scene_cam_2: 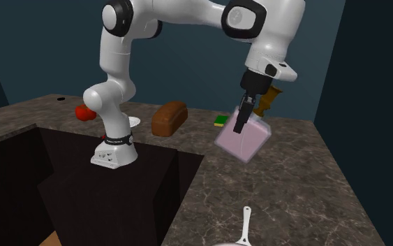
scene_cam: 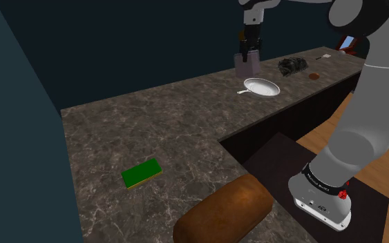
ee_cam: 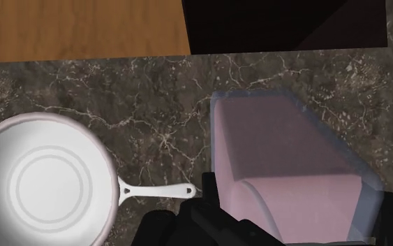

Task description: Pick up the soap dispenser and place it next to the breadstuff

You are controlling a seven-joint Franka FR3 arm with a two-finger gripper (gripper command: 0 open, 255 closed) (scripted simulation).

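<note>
Counter (scene_cam: 117, 131): dark marbled stone, L-shaped, wrapping round a sunken dark recess. Lying directly on it, in the shoulder view from near end to far:

- a brown loaf (scene_cam: 224, 210), on its side, close to the inner edge
- a flat green pad (scene_cam: 141, 172) with a yellowish rim, near the loaf but apart from it, toward that view's left
- a white pan (scene_cam: 262, 88), well apart from both, open side up, with its handle pointing to that view's left
- a dark crumpled lump (scene_cam: 292, 65), just beyond the pan
- a small dark-red disc (scene_cam: 314, 75), near the lump
- a pale flat scrap (scene_cam: 324, 56), farthest, of a kind that cannot be told
</note>
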